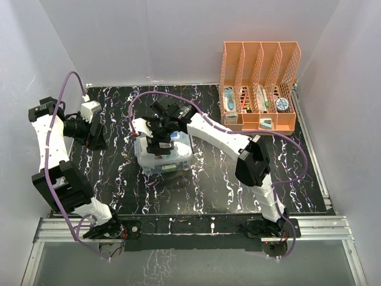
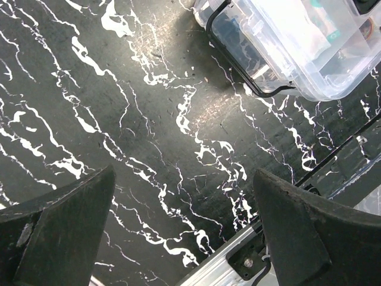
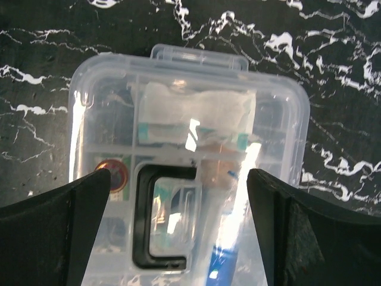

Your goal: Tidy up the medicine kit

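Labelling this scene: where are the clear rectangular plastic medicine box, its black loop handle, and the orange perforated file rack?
Clear medicine box (image 1: 181, 155), top view, lid's right side.
Black loop handle (image 3: 141, 220), right wrist view, left bar.
Orange file rack (image 1: 250, 126), top view, front wall.

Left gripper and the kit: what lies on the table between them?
Nothing. In the left wrist view, only bare black marbled table lies between the open left gripper and the kit.

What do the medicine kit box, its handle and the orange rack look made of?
Medicine kit box: clear glossy plastic; contents and glare show. Handle: black, matte, probably plastic. Orange rack: perforated, plastic or painted metal; can't tell.
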